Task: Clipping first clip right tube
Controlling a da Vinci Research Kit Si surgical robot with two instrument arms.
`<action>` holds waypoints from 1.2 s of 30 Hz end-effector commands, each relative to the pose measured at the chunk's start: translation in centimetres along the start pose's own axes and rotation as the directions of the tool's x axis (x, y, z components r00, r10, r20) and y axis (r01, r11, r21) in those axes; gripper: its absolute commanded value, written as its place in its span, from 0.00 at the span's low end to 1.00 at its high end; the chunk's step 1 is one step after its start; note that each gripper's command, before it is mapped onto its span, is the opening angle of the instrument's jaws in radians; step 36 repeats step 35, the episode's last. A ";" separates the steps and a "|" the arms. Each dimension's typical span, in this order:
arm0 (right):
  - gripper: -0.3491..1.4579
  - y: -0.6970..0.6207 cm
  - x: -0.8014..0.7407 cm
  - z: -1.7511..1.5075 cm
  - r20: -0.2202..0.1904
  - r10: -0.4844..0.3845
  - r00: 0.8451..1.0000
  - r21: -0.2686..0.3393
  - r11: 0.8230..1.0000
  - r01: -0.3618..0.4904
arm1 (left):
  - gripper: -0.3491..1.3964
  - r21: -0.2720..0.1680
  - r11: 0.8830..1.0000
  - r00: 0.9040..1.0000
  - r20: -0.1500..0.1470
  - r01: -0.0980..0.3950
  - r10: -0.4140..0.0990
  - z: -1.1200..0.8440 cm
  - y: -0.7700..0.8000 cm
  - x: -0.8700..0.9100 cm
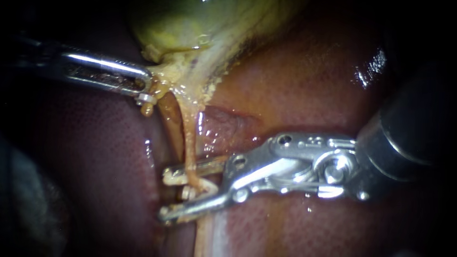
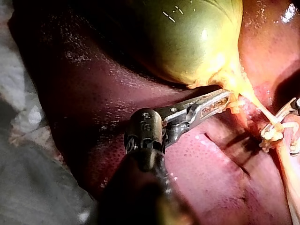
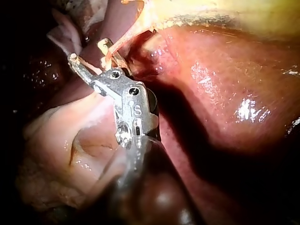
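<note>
Gripped gallbladder (image 1: 190, 28) with left instrument (image 1: 145, 90), likely to tauten right tube (image 1: 189, 143); straddled that tube with right instrument (image 1: 165, 196), jaws wide, clip (image 1: 202, 186) loaded.

Right instrument (image 1: 165, 195): silver, hinged, screws, dark shaft. Left instrument (image 1: 144, 88): slim silver.

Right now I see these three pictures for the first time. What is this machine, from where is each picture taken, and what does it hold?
This is a surgical robot with two thin instruments, each ending in two small jaws. One picture comes from the endoscope, close to the tissue; the other two come from cameras on the instruments' arms. The red surface is the liver; the green-yellow bag is the gallbladder. The left instrument holds the gallbladder's lower end in shut jaws. The right instrument has open jaws around a thin pale tube below the gallbladder, not yet closed on it.
</note>
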 end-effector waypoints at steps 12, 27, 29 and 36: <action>0.22 0.06 0.03 -0.05 -0.020 0.120 0.993 -0.031 0.992 -0.121 | 0.00 0.000 1.000 1.000 0.000 0.000 0.000 0.00 0.00 0.00; 0.00 0.01 -0.02 -0.12 -0.015 0.217 0.976 -0.037 0.975 -0.218 | 0.00 0.000 1.000 1.000 0.000 0.000 0.000 0.00 0.00 0.00; 0.00 0.02 -0.03 -0.12 -0.015 0.217 0.976 -0.038 0.975 -0.217 | 0.00 0.000 1.000 1.000 0.000 0.000 0.000 0.00 0.00 0.00; 0.00 0.04 -0.05 -0.11 -0.016 0.222 0.975 -0.039 0.974 -0.222 | 0.00 0.000 1.000 1.000 0.000 0.000 0.000 0.01 -0.01 0.01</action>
